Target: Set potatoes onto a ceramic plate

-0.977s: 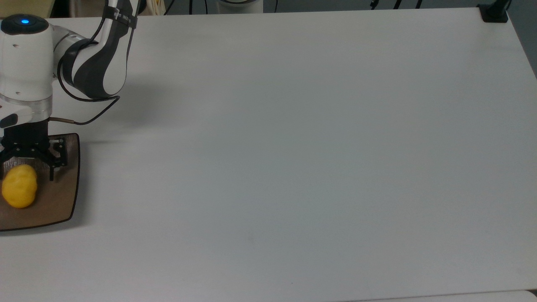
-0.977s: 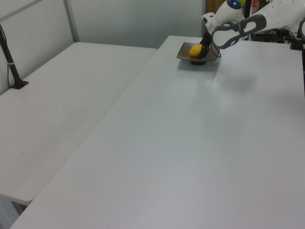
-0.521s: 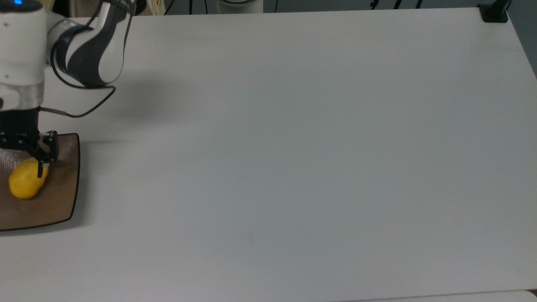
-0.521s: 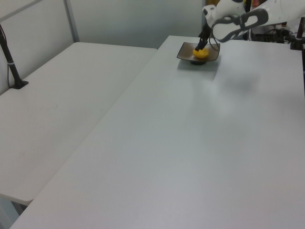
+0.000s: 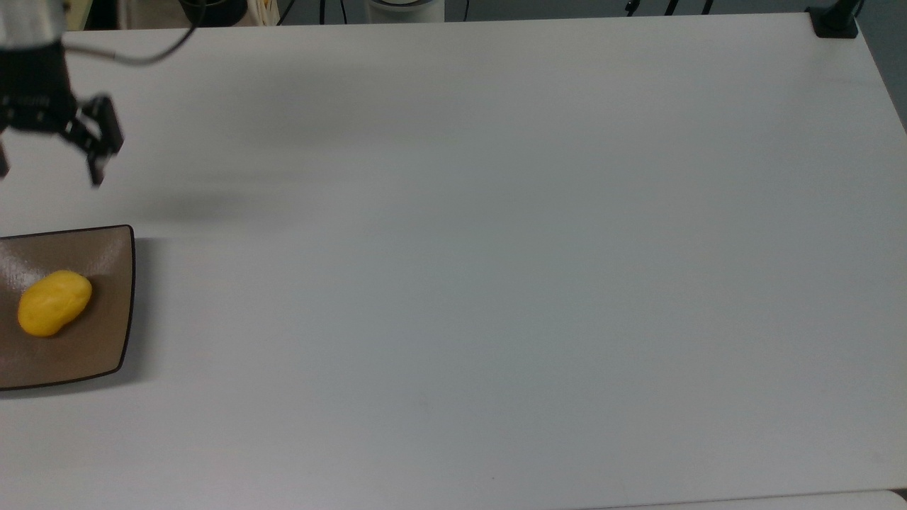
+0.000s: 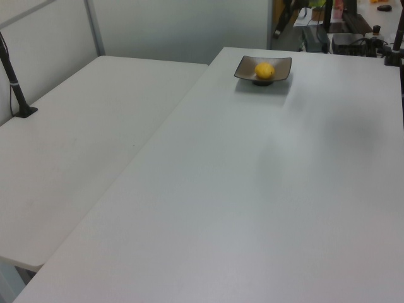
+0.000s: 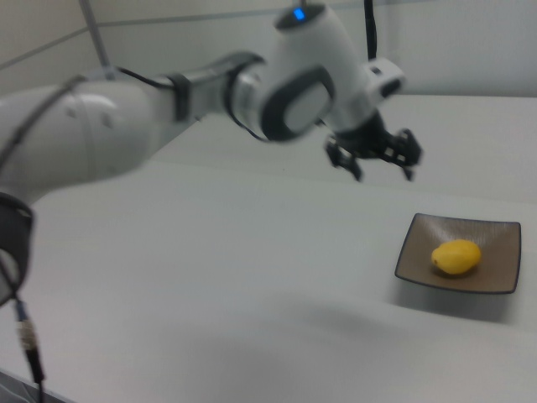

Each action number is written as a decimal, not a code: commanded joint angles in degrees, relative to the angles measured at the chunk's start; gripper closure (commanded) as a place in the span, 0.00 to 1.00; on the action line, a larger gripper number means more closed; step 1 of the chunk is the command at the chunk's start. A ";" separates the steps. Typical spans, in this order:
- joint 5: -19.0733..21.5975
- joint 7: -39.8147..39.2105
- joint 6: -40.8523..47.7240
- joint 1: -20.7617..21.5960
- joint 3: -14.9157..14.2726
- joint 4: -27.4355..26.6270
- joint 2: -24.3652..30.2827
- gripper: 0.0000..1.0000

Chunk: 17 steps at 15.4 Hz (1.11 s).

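Black two-finger gripper (image 7: pixel 383 164) hangs in the air w/ fingers spread, nothing between them, above & apart from the glossy tan-brown squarish ceramic plate (image 7: pixel 495 275). Small bright yellow oval potato (image 7: pixel 456 257) lies on plate, near centre. White table (image 5: pixel 496 269) underneath.

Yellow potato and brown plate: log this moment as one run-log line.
small yellow oval potato: resting on plate | glossy tan-brown squarish ceramic plate: on white table | gripper: open, empty, raised clear of plate | placement: looks done
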<state>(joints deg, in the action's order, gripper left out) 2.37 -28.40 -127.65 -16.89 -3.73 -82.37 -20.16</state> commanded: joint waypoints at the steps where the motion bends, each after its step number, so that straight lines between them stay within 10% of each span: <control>1: 0.97 7.89 18.60 4.57 -0.22 -5.61 13.10 0.00; 8: 0.97 22.84 35.80 16.17 -0.40 -11.57 25.86 0.00; 17: 0.36 33.41 32.66 21.90 5.75 -15.71 25.08 0.00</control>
<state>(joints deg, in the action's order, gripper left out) 2.43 3.89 -91.13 5.02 0.29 -95.19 4.88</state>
